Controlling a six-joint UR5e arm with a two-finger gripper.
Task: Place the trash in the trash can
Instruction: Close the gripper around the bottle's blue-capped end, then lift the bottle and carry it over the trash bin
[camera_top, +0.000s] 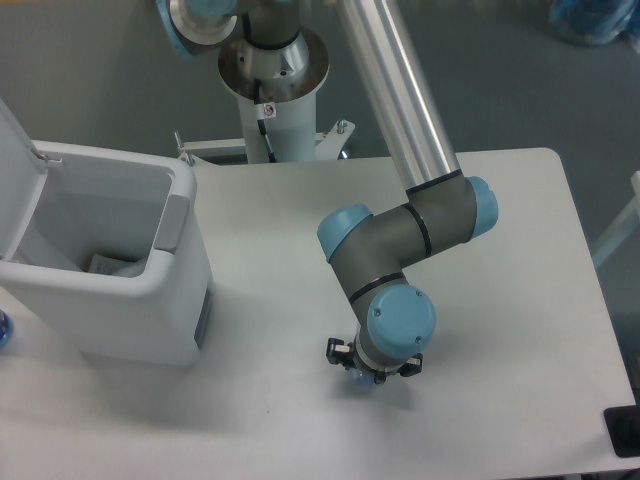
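I'm pointing the gripper (371, 372) straight down at the table (520, 300); the state of its fingers I cannot tell. The smooth white trash can (110, 270) is standing open, well left.

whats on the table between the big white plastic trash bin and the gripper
Nothing: in the fixed camera view, only bare white table lies between the large white rectangular plastic trash bin and the gripper.

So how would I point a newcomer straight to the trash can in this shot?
Start at the white table and look to its left end. There stands the large white rectangular plastic bin, its hinged lid raised and a grey panel on the side facing the grey-and-blue robot arm. It is the only open container there.
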